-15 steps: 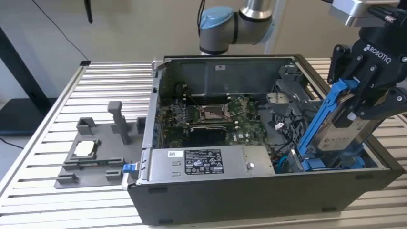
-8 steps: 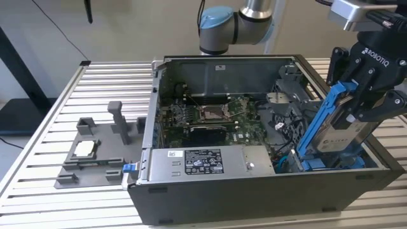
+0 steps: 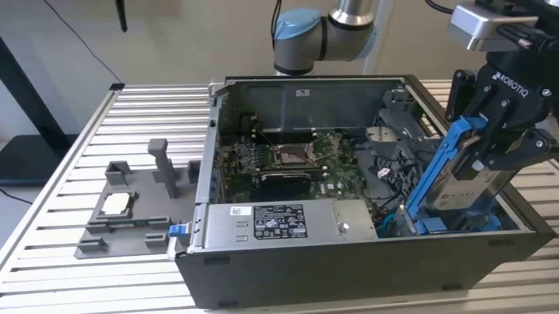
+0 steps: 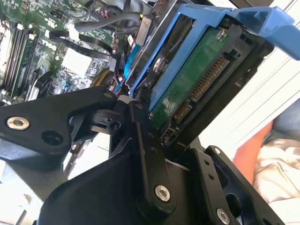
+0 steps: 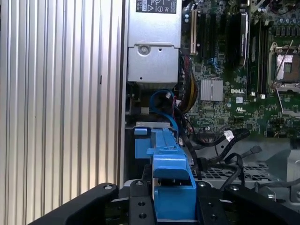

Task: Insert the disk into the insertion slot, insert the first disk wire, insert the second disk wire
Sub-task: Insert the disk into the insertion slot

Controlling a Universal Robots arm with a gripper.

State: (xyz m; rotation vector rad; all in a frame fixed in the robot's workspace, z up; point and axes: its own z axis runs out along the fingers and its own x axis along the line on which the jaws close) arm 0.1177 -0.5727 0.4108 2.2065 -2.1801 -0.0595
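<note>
Between disk (image 5: 171, 185) and power supply (image 5: 153, 56), tangled cables (image 5: 174, 110).

There was one disk (image 3: 461, 191), one gripper (image 3: 494, 156), one computer case (image 3: 349, 278), one power supply box (image 3: 271, 226), one CPU socket (image 3: 292, 154) and one grey fixture plate (image 3: 122, 226)
</note>
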